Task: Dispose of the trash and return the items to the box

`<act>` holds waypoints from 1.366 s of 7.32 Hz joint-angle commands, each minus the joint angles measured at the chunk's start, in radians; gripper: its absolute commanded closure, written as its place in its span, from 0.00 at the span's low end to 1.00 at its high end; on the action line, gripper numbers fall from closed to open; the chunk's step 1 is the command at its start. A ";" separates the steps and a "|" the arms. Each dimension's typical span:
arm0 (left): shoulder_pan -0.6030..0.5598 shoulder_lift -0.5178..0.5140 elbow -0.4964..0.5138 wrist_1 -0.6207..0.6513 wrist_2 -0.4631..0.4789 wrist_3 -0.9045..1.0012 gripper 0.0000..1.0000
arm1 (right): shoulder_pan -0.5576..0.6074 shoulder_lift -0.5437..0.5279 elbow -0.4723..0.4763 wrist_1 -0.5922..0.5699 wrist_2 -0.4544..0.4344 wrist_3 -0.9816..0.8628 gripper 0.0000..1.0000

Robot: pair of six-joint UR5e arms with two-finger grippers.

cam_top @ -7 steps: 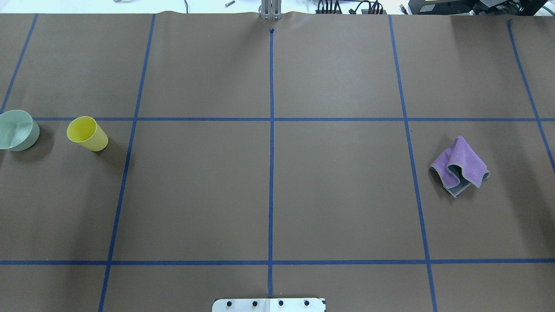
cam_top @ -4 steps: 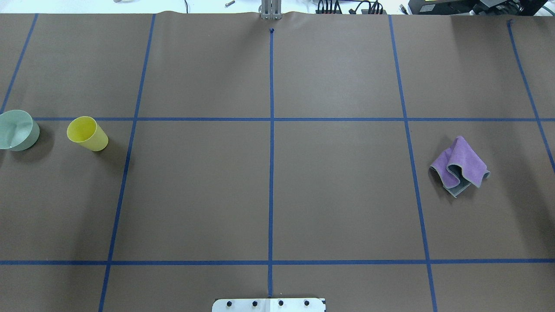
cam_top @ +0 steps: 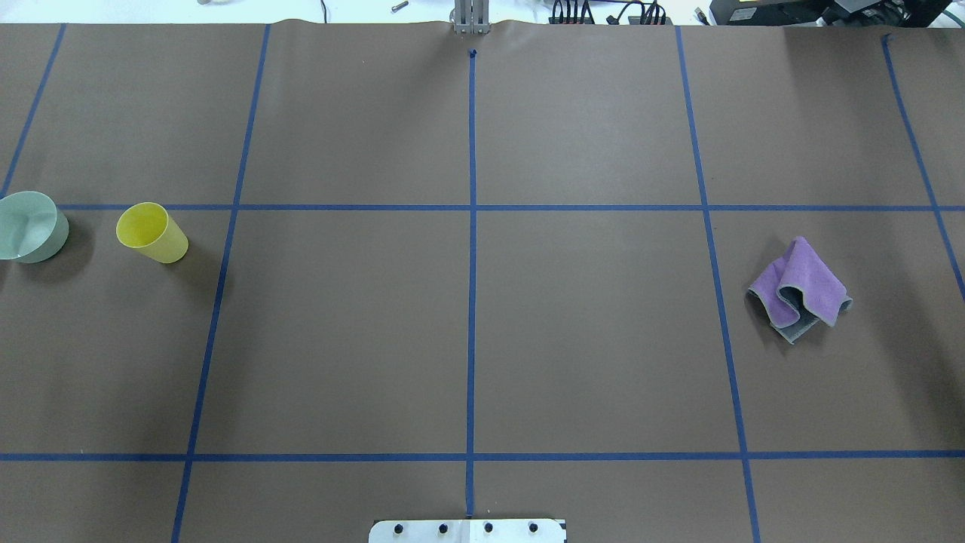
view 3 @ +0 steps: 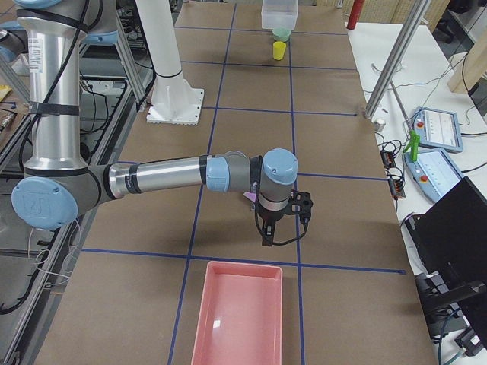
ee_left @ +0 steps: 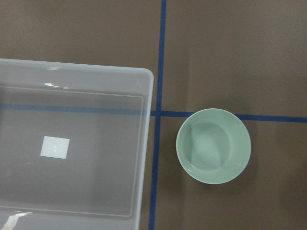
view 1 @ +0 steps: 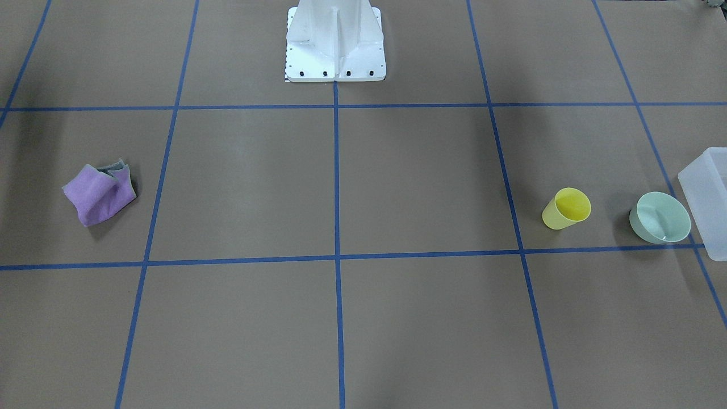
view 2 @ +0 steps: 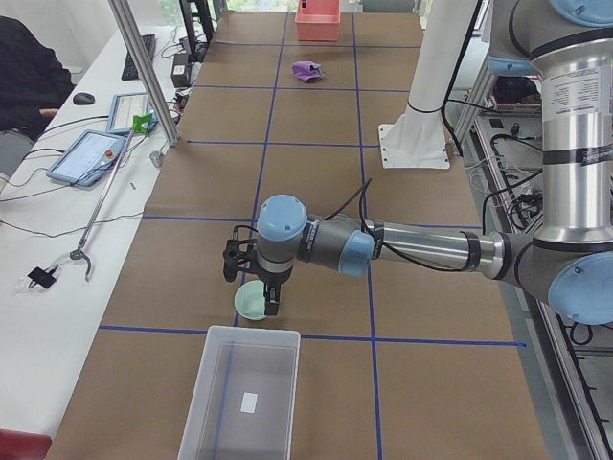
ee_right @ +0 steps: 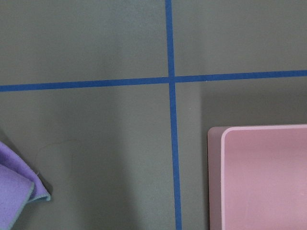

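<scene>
Nothing done yet, going by the layout. The box (ee_left: 72, 72) holds no items; only a small white patch shows on its floor. The bowl (ee_left: 213, 152) sits upright on the table (cam_top: 467, 339), just beside the middle of the box's short side and not touching it. The yellow cup (cam_top: 151, 232) stands near the bowl on the side away from the box. The purple cloth (cam_top: 799, 290) lies crumpled at the table's other end, near the pink tray (view 3: 240, 312), which looks empty. Probably bowl and cup go to the box and the cloth is for the right arm, but which bin takes what can't be told, and no obvious trash shows. So every item is left to move. The left arm is stretched out high above the table with its wrist turned down. The left tool (view 2: 252, 287) hangs right over the bowl; it shows only in the side view, so wide or narrow can't be told. The right arm has the same pose, with the right tool (view 3: 283, 224) pointing down between cloth and pink tray. Its opening can't be told either, and nothing is visibly held.
</scene>
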 commanded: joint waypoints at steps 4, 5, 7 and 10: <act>0.236 -0.105 0.005 -0.152 0.028 -0.484 0.02 | -0.008 0.002 -0.003 0.000 0.020 0.003 0.00; 0.299 -0.111 0.056 -0.270 0.113 -0.581 0.02 | -0.008 0.004 -0.007 0.001 0.019 0.006 0.00; 0.406 -0.157 0.225 -0.549 0.178 -0.780 0.02 | -0.008 0.004 -0.004 0.000 0.020 0.008 0.00; 0.507 -0.203 0.244 -0.584 0.200 -0.882 0.02 | -0.008 0.005 -0.003 0.000 0.019 0.008 0.00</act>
